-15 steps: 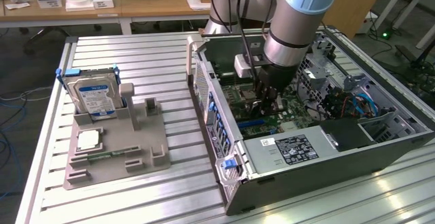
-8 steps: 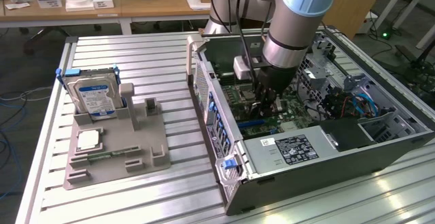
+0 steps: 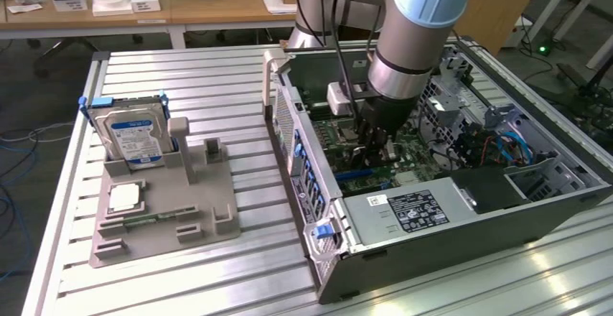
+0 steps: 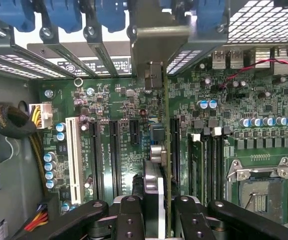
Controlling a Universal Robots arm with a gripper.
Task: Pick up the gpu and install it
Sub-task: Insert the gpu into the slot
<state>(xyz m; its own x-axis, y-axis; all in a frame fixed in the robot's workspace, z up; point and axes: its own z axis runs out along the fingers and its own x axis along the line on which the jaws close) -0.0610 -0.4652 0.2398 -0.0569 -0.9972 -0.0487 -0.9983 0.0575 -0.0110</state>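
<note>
1. Inside the open case [image 3: 536, 187], above the motherboard [image 4: 114, 100], the pincer [image 4: 156, 212] pinches the gpu [image 4: 156, 165] edge-on between its fingers [image 4: 129, 215]. The card hangs upright, its metal bracket [image 4: 156, 50] reaching toward the rear slot openings.
2. In the exterior view the arm [image 3: 412, 36] reaches straight down into the case, and the pincer sits low among the boards.
3. Risk, as I judge it: the card's lower edge lies close along a black slot [image 4: 175, 145] but seating is not evident. A slight sideways offset or tilt could press the edge onto the slot wall or nearby capacitors [image 4: 207, 104].
4. Risk: the bracket may catch on the rear frame or a blue latch [image 4: 114, 12], stopping the card short at one end.
5. Risk: the grip is narrow and near one end, so a firm push could let the card pivot or slip.
6. Risk: the red cable [image 4: 243, 70] and yellow wire bundle [image 4: 36, 150] stand apart from the card and look unlikely to snag.
7. Writing: the power supply [image 3: 412, 212] carries a white-and-black label, not readable. The hard drive [image 3: 134, 133] on the bench [image 3: 192, 79] has a blue-white label, also unreadable. Board silkscreen is too fine to read.
</note>
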